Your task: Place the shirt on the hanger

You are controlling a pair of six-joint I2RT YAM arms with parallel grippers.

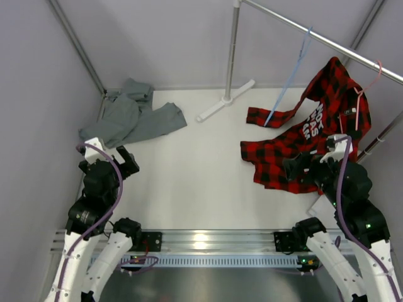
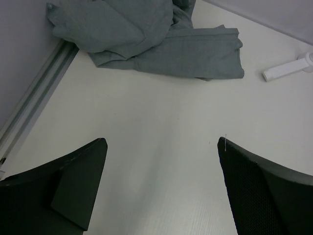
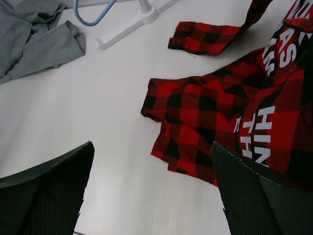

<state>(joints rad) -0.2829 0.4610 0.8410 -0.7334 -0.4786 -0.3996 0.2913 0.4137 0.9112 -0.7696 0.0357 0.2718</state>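
The grey shirt (image 1: 129, 116) lies crumpled at the far left of the white table, against the wall; it also shows in the left wrist view (image 2: 146, 36) and the right wrist view (image 3: 34, 39). The light-blue hanger (image 1: 291, 75) hangs from the metal rail, its lower end near the plaid sleeve; its lower end shows in the right wrist view (image 3: 93, 14). My left gripper (image 1: 123, 160) is open and empty, a short way in front of the grey shirt. My right gripper (image 1: 301, 171) is open and empty, over the edge of the plaid shirt.
A red-and-black plaid shirt (image 1: 302, 135) with white lettering hangs on a pink hanger (image 1: 365, 91) from the rail (image 1: 327, 43) and spills onto the table. The rack's pole and white foot (image 1: 223, 100) stand at the back centre. Grey walls close in both sides.
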